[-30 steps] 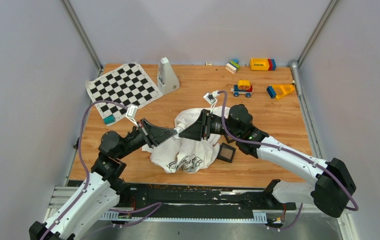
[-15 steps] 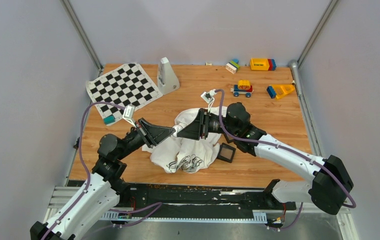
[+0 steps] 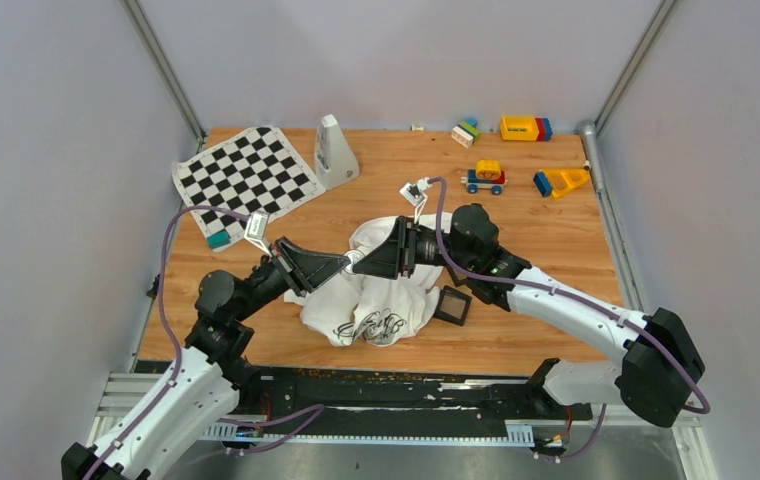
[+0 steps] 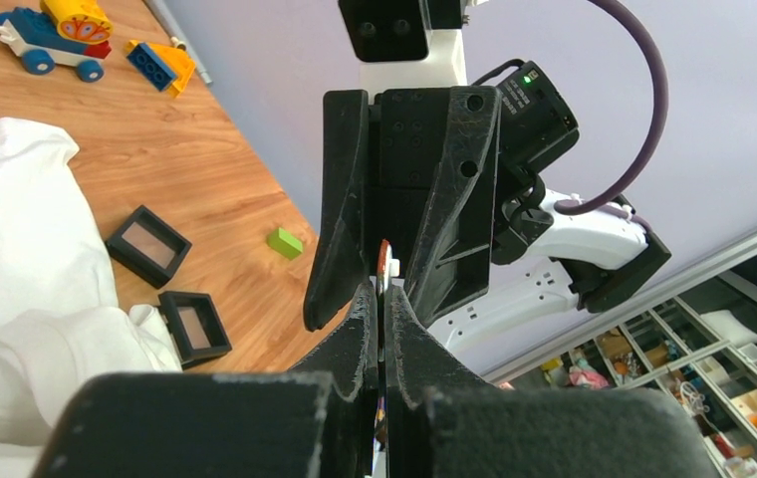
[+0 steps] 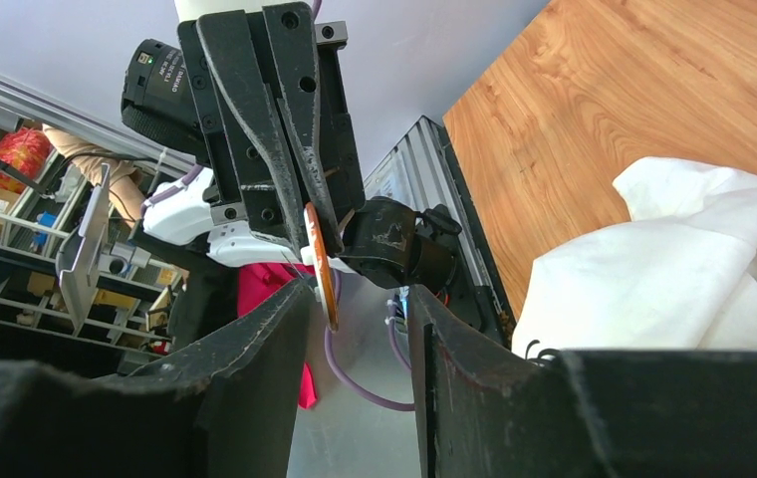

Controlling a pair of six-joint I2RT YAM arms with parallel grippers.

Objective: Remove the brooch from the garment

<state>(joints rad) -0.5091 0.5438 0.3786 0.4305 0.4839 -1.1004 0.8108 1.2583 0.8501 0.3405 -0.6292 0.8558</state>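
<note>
L arm (image 3: 254,286) & R arm (image 3: 566,306) stretched inward, tips nose-to-nose; L jaws pinched tight, R jaws parted.

**Brooch (image 5: 320,251) pinched in my left claw (image 4: 380,291), shirt heaped below**

The brooch is a thin golden-brown disc, coin-like and seen edge-on. It lies flat between my left claw's closed fingertips, up in the air over the cloth, with the parted fingers of my right claw (image 5: 355,299) to either side of it. The garment (image 3: 371,298) is a white T-shirt, crumpled into a loose heap in the middle of the wooden table. Black cursive script shows on its near fold.
</note>
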